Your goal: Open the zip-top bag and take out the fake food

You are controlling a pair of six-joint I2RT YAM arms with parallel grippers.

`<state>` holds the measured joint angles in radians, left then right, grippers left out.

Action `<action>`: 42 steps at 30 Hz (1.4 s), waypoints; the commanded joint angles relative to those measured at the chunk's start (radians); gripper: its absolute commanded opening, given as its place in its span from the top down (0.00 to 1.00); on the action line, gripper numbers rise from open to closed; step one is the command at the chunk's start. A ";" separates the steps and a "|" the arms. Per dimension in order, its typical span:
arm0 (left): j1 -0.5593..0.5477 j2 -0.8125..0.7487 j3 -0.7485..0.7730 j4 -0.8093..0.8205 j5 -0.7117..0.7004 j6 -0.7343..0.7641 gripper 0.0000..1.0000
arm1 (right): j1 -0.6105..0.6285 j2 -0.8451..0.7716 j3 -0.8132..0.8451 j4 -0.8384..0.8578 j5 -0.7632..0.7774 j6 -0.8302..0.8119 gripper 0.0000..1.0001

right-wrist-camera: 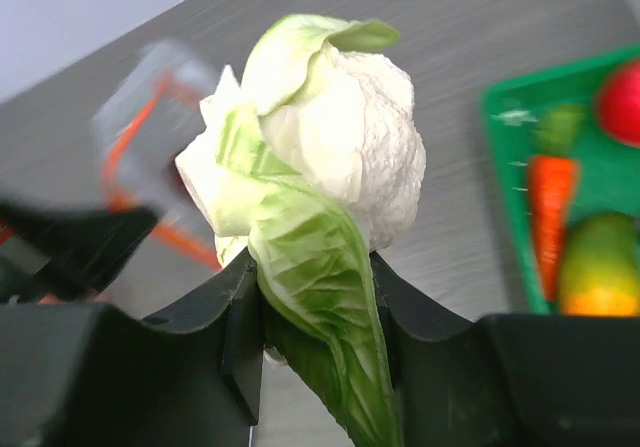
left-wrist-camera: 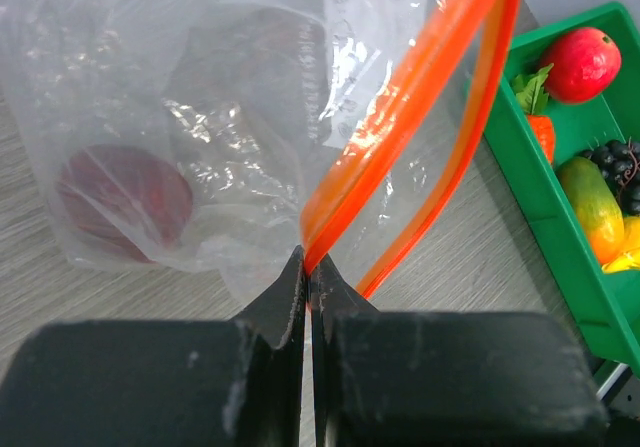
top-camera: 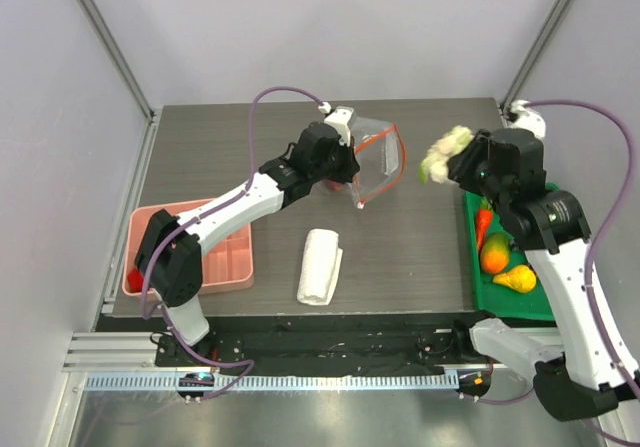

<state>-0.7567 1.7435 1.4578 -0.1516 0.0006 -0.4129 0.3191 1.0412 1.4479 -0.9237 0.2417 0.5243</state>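
Dark table. The green tray at the right edge holds fake food: carrot, red apple, grapes, mango and a yellow pear-like piece. The pink compartment tray at the left has a small red piece in its near corner; the arm hides the rest. The zip-top bag is at table centre-rear, mouth gaping toward the right. The left gripper is clamped tight on the middle of one side of the orange zip strip. The film is thin, crinkly and floppy, probably slippery; the strip looks like the only stiff hold, so grip there. Inside sits a dark red piece, with maybe a second dark shape above it, blurred by the plastic. A folded white cloth lies near, apart from the bag. The right gripper, between bag and green tray, is closed on a cauliflower, pinching the leaf base. It looks light, rigid and glossy, and might slip; the stem end is the best hold.
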 commanded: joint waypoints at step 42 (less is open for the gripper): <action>-0.041 -0.035 0.016 0.038 0.187 -0.067 1.00 | 0.120 0.164 -0.342 0.480 -0.259 0.110 0.90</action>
<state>-0.7780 1.7458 1.4578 -0.1482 0.1738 -0.4698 0.4381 1.1698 1.0683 -0.5385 0.0326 0.5564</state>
